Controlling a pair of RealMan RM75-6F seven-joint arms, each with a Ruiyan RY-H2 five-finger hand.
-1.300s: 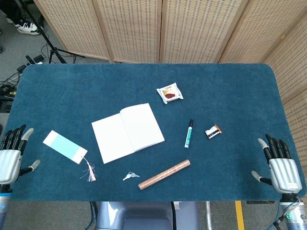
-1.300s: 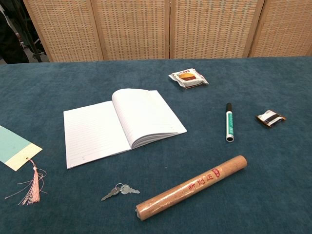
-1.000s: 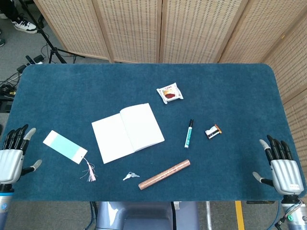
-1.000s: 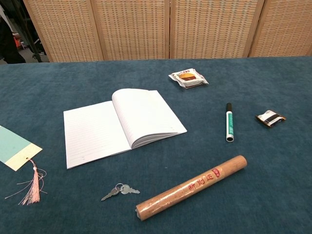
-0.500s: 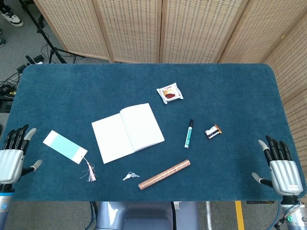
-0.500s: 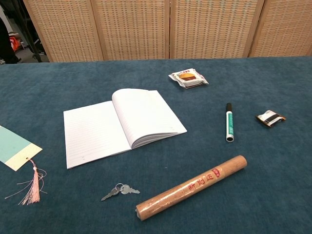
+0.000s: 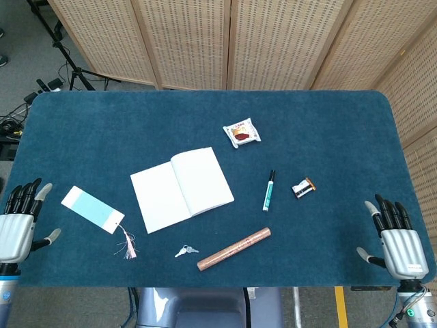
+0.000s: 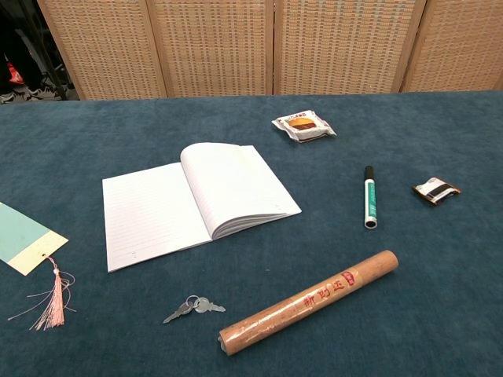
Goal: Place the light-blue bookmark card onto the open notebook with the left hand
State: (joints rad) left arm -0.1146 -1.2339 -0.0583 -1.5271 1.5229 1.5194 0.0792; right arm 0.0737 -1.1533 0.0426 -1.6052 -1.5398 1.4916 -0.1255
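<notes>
Flat on the table: light-blue bookmark card (image 7: 92, 209) with pale ends and pink tassel (image 7: 128, 244).
Open notebook (image 7: 181, 188) at its 3 o'clock; left hand (image 7: 17, 224) spread, empty.

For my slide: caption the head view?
Left hand open beside the untouched bookmark card; open notebook waits.

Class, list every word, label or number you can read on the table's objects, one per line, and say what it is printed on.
Brown paper roll: three red Chinese characters and a red seal along its side, too blurred to read for certain.
Snack packet: printed label, too small to read.
Green marker: no legible print.
Open notebook: ruled lines only, no text.
</notes>
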